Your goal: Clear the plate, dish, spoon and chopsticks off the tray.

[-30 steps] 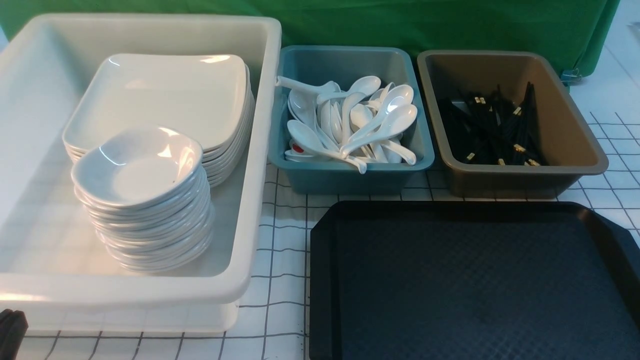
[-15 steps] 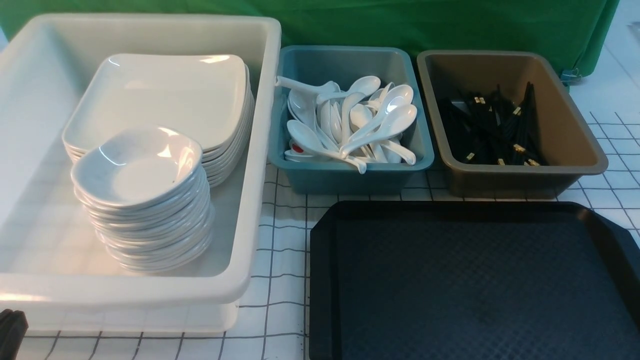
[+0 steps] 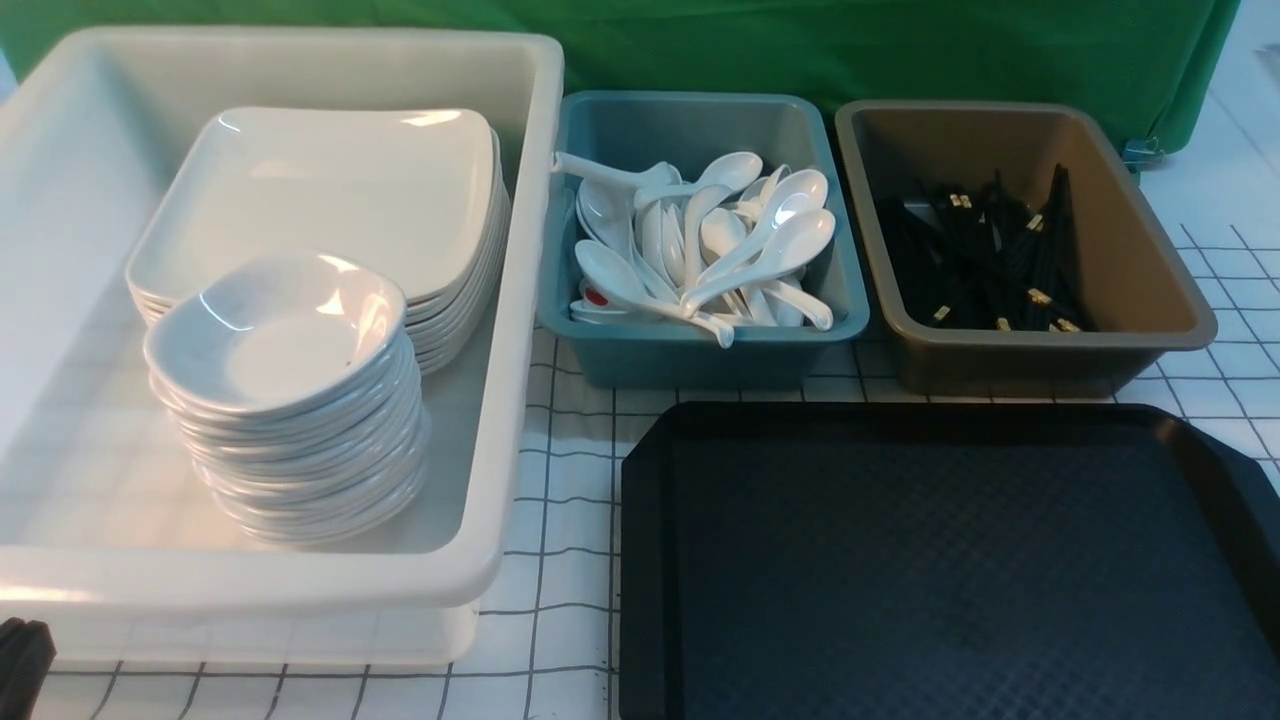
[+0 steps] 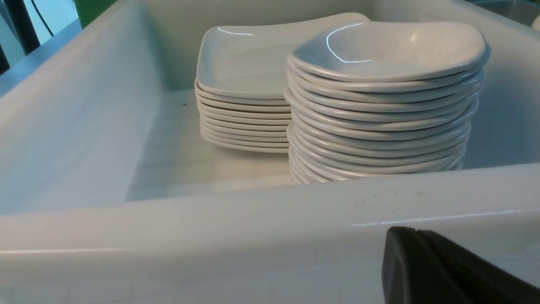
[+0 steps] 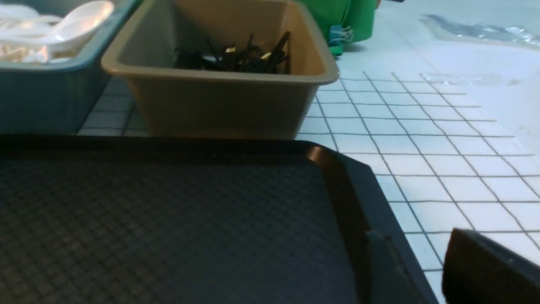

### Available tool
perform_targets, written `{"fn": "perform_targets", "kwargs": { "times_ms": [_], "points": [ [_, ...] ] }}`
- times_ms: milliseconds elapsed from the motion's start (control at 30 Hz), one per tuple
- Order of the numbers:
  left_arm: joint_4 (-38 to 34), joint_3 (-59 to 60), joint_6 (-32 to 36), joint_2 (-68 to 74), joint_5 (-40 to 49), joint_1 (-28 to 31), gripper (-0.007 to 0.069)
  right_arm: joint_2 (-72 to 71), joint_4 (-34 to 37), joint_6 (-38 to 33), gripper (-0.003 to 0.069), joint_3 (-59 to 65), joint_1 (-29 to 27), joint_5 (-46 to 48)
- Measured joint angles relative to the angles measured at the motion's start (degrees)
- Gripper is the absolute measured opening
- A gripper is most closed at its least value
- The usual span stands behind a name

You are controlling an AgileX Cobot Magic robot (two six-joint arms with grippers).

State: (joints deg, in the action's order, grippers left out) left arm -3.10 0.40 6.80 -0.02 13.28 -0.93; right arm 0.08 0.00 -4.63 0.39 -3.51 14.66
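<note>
The black tray lies bare at the front right, with nothing on its textured surface. A stack of large square plates and a stack of small dishes stand in the white bin. White spoons are piled in the teal bin, and black chopsticks lie in the brown bin. My left gripper is shut and empty, low in front of the white bin's near wall. My right gripper is open with nothing between its fingers, at the tray's right rim.
The white bin fills the left side. The teal bin and brown bin stand side by side behind the tray. A checked cloth covers the table, and a green drape hangs at the back.
</note>
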Motion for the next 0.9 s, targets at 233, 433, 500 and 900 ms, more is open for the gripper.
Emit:
{"fn": "perform_targets", "kwargs": {
  "times_ms": [233, 433, 500, 900],
  "points": [
    [0.0, 0.0, 0.3, 0.0, 0.0, 0.0, 0.0001, 0.0, 0.0, 0.0, 0.0239, 0.0, 3.7, 0.0],
    [0.0, 0.0, 0.5, 0.0, 0.0, 0.0, 0.0001, 0.0, 0.0, 0.1, 0.0239, 0.0, 3.8, -0.2],
    [0.0, 0.0, 0.5, 0.0, 0.0, 0.0, 0.0002, 0.0, 0.0, 0.1, 0.0239, 0.0, 3.8, -0.3],
    [0.0, 0.0, 0.5, 0.0, 0.0, 0.0, 0.0004, 0.0, 0.0, 0.1, 0.0240, 0.0, 3.8, -0.4]
  ]
}}
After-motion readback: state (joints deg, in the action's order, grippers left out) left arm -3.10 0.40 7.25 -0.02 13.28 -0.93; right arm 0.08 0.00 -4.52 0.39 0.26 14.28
